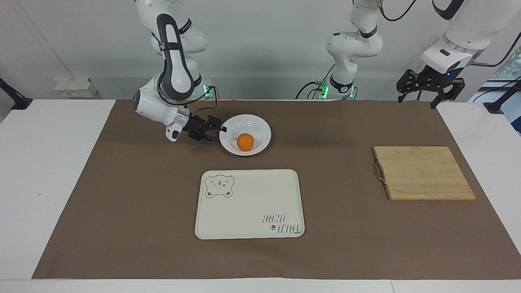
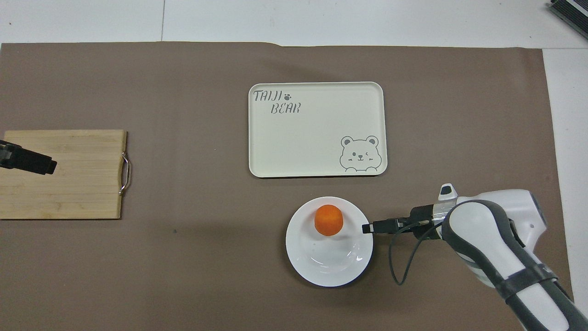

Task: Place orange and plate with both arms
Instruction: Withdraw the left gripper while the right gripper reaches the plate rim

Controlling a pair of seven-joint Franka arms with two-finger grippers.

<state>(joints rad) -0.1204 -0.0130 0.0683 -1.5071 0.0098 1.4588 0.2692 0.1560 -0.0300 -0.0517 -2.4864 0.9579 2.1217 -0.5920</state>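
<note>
- The plate [image 1: 245,134] sits on the counter [image 1: 122,203], nearer the robots than the bear tray [image 1: 249,204]; the orange [image 1: 245,142] rests in it.
- Right tool [image 1: 217,131]: low, tilted about halfway from upright, tips at the plate rim on the right arm's side. Grip is open and empty.
- Left tool [image 1: 419,94]: raised over the counter's left-arm end, fingers spread, holding nothing; it is well apart from the plate.
- Judgement: the right arm is nearer, so the rim grasp falls to it.

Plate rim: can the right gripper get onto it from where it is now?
Probably yes. The right gripper sits low, right at the rim of the plate on the right arm's end, with nothing between them. The orange lies mid-plate, away from that rim. The left gripper waits, raised.
</note>
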